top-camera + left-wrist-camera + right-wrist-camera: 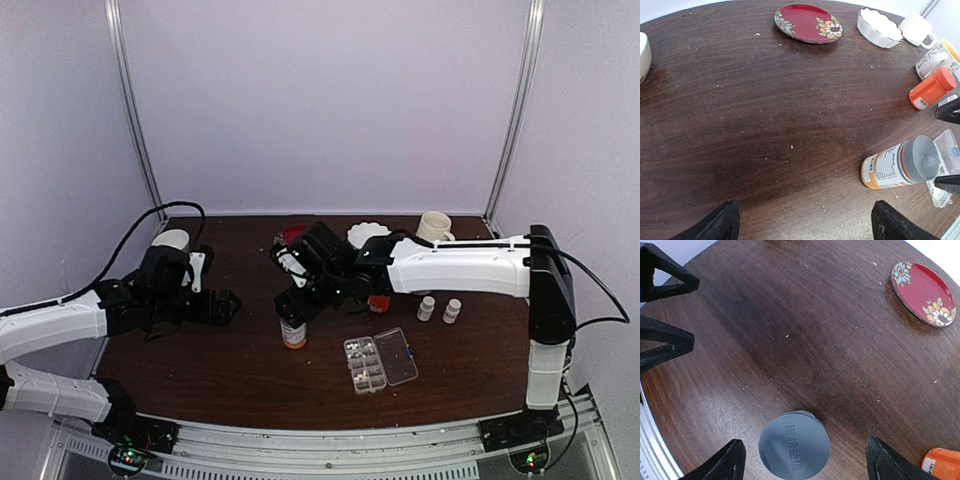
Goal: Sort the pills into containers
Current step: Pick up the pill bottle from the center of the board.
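- Your left tool (805, 225) is spread wide above the counter (765, 125), with nothing in it.
- Your right tool (805, 462) is also wide open and empty, and hangs over the upright grey-capped bottle (794, 450).
- The pill box (380, 362) lies near the front of the counter, right of that bottle, with its lid (398, 356) folded open.
- Pale pills (368, 375) show in its compartments (360, 352).

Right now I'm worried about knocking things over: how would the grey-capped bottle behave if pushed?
The grey-capped bottle stands upright, tall for its base, so a high push would probably tip it. Being round, it would likely roll once down. It looks like hard plastic, probably stiff when gripped.
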